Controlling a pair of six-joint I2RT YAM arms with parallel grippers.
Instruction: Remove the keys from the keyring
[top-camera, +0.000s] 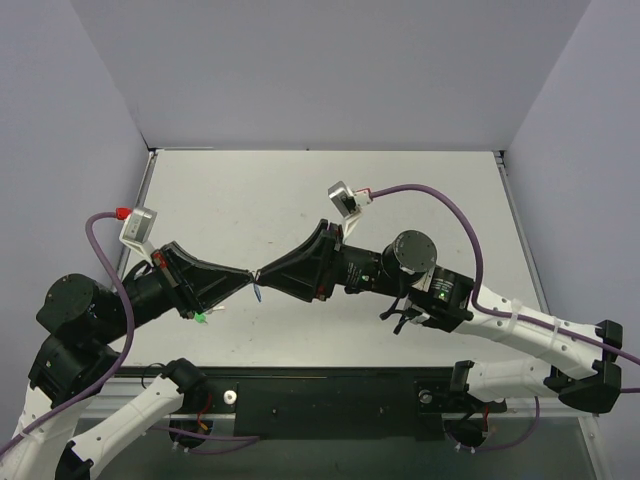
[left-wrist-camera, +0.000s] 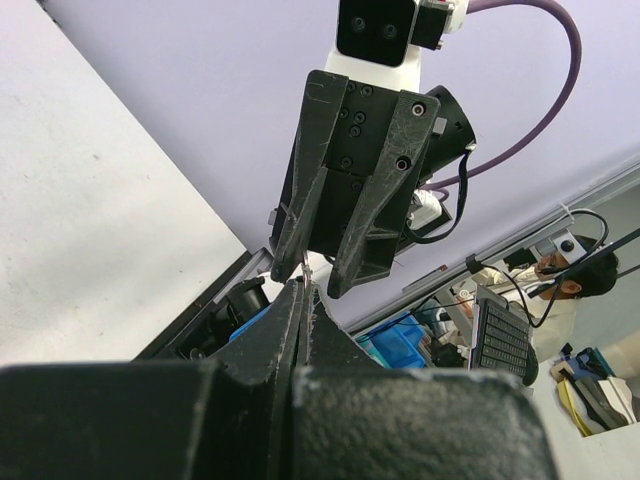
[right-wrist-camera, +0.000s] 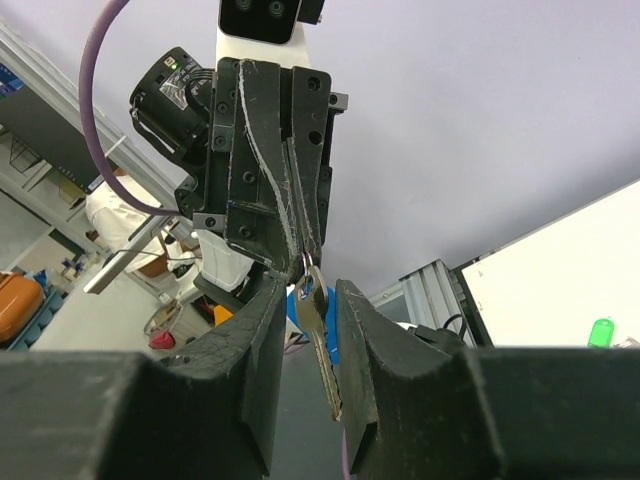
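Observation:
My left gripper (top-camera: 247, 275) is shut, pinching the thin ring (right-wrist-camera: 306, 258) of the keyring above the table. In the right wrist view a small silver key (right-wrist-camera: 318, 340) hangs from that ring, with the blue tag (right-wrist-camera: 329, 322) just behind it. From above, the blue tag (top-camera: 257, 294) dangles under the two gripper tips. My right gripper (right-wrist-camera: 310, 290) is open, its jaws standing either side of the hanging key without closing on it. In the left wrist view my shut gripper (left-wrist-camera: 303, 288) meets the right gripper's fingers (left-wrist-camera: 370, 200) tip to tip.
A green tag (top-camera: 200, 317) with its own key lies on the white table (top-camera: 400, 190) under the left arm; it also shows in the right wrist view (right-wrist-camera: 600, 331). The table's near edge borders a black rail (top-camera: 330, 400).

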